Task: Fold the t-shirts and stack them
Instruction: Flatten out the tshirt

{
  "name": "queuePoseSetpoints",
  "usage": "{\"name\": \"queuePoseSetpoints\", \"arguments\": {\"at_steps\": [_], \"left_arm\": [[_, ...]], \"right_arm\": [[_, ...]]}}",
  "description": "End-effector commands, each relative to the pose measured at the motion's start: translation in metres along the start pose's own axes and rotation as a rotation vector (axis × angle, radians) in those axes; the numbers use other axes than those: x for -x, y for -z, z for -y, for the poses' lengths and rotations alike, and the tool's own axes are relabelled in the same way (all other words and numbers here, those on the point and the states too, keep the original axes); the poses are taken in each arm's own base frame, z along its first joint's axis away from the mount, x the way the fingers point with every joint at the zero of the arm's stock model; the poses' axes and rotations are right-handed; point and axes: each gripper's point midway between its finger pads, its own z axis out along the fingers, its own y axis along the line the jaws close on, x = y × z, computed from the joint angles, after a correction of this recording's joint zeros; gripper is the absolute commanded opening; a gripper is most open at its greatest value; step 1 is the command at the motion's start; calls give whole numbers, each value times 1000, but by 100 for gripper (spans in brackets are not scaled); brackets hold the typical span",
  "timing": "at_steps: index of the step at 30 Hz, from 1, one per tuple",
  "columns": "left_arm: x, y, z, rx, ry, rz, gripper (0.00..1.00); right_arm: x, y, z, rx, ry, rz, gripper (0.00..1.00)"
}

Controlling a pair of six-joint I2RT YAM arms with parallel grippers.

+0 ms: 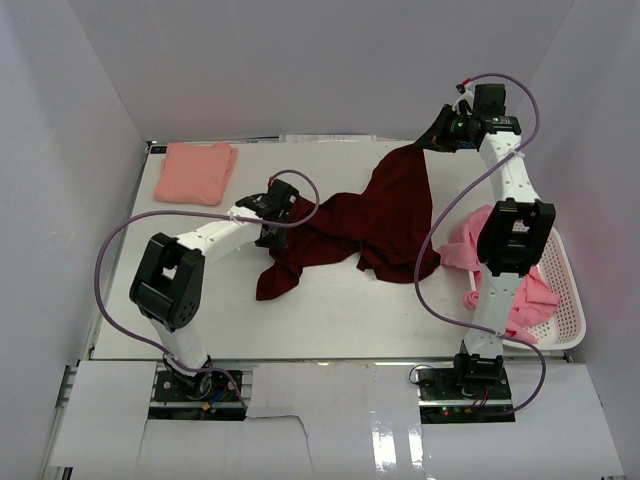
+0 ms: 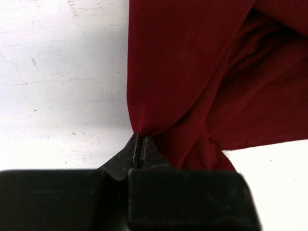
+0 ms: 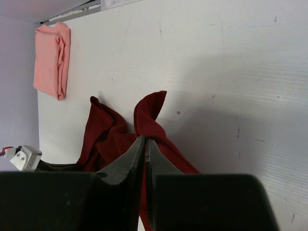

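The left gripper (image 2: 138, 146) is pinched tight on an edge of the dark maroon shirt (image 2: 192, 72), low over the white surface (image 2: 57, 72). The right gripper (image 3: 145, 144) is clamped on another part of it, toward the far side. The shirt sprawls crumpled between them. A folded salmon shirt (image 1: 196, 172) lies at the far left corner, and pink shirts (image 1: 462, 250) spill from the basket (image 1: 565, 300) on the right.

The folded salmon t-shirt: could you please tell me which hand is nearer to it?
Left. The left hand grips the maroon t-shirt a little to the right of the folded salmon t-shirt; the right hand holds that shirt at the back right.
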Motion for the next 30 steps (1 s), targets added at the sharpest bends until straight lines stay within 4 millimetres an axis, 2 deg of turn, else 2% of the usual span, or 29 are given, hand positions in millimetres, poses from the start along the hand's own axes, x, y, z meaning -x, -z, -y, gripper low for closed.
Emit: {"name": "queuePoseSetpoints", "arguments": {"at_steps": [1,3,4,5,7,9,11,12,13,14,17,19,20,21,22,23,24,26,27,30], "left_arm": [[27,28,-5,-62,94,74,0],[29,40,-14,-84,139,79,0],[31,44,-27,-73,190,83,0],[33,58,-38,-69,222,99,0],[32,65,-66,-36,315,99,0],[27,77,-85,-31,383,108,0],[15,78,-112,-7,476,108,0],[10,78,-112,-6,480,107,0],[4,75,-124,22,517,105,0],[-9,69,-127,33,548,78,0],[-29,61,-128,-12,615,26,0],[-36,56,-121,-68,632,-14,9],[-40,56,-108,-140,637,-46,19],[-47,54,-104,-157,639,-72,34],[-52,53,-102,-163,647,-96,74],[-56,53,-100,-170,665,-107,97],[-63,51,-102,-168,685,-122,98],[-59,55,-110,-176,727,-74,98],[-57,55,-126,-164,791,-42,98],[-31,67,-137,-220,817,85,98]], "right_arm": [[17,23,-20,34,60,67,8],[17,25,-17,22,51,67,8],[15,25,-15,14,46,62,8],[13,26,-12,3,37,57,8],[9,26,-8,-11,24,47,8],[8,31,-9,-18,24,52,8],[7,34,-11,-21,18,52,8],[6,34,-11,-22,17,50,8],[6,36,-12,-22,15,50,8],[6,38,-13,-24,14,49,8],[2,44,-14,-40,13,42,8],[-2,47,-14,-46,6,30,8],[-4,51,-17,-47,10,28,8],[-9,51,-16,-52,5,16,8],[-13,56,-19,-54,4,12,8],[-16,58,-19,-57,5,7,8],[-25,56,-16,-64,-4,-13,8],[-33,61,-21,-68,7,-22,8],[-37,62,-24,-67,12,-28,8],[-54,68,-29,-92,31,-53,8]]}}
